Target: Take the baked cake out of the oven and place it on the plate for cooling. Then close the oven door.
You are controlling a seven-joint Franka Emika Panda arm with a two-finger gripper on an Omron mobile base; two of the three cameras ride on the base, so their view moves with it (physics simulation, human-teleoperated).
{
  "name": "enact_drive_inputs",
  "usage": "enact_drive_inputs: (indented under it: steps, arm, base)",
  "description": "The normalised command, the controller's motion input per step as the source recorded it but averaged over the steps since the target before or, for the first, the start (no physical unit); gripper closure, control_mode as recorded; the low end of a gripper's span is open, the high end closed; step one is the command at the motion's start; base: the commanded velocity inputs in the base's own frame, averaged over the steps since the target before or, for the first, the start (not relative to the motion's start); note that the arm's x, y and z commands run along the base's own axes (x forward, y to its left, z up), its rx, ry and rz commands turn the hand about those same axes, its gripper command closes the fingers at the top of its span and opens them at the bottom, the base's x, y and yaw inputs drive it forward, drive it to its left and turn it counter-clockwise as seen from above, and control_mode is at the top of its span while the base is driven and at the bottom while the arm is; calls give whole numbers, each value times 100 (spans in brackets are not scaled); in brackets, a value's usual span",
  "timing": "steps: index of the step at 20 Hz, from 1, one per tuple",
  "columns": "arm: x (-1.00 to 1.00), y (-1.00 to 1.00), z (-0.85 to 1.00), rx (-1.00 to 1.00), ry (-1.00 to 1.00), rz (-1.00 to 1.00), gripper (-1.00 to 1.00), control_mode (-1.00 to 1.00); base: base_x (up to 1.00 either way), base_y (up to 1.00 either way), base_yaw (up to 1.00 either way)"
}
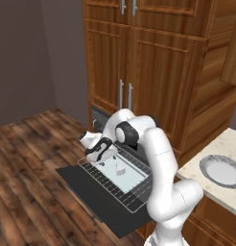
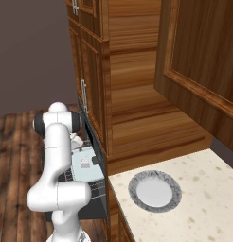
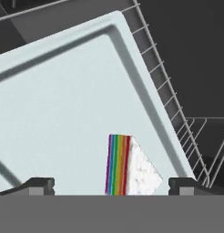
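The baked cake (image 3: 132, 168), a small white wedge with a rainbow-striped side, lies on a pale baking tray (image 3: 63, 104). The tray sits on the wire rack pulled out over the lowered oven door (image 1: 91, 194). My gripper (image 3: 111, 185) is open, its two fingertips (image 3: 40, 184) standing wide on either side of the cake, just above the tray. From the left base view the gripper (image 1: 104, 156) hovers a little to the left of the cake (image 1: 121, 169). The oven (image 1: 98, 117) is set in the wooden cabinet wall. The plate (image 1: 210, 165) rests on the counter to the right.
Tall wooden cabinets (image 1: 153, 62) rise behind the oven. A speckled stone counter (image 2: 203, 198) carries the plate (image 2: 139, 182). The wire rack (image 3: 177, 123) edges the tray. Wooden floor (image 1: 29, 163) spreads to the left of the open door.
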Motion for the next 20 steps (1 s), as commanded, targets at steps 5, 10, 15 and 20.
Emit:
enact_drive_inputs:
  steps: [5, 10, 15, 20]
  arm:
    - [0, -27, -6, 0, -7, -5, -100, -100]
    - [0, -25, -1, 0, -9, -4, -100, -100]
    - [0, -10, -13, 1, -7, -1, -100, -100]
    - [-1, -1, -17, 3, -5, 0, -100, -100]
  base:
    - [0, 0, 0]
    - [0, 0, 0]
    - [0, 0, 0]
    - [0, 0, 0]
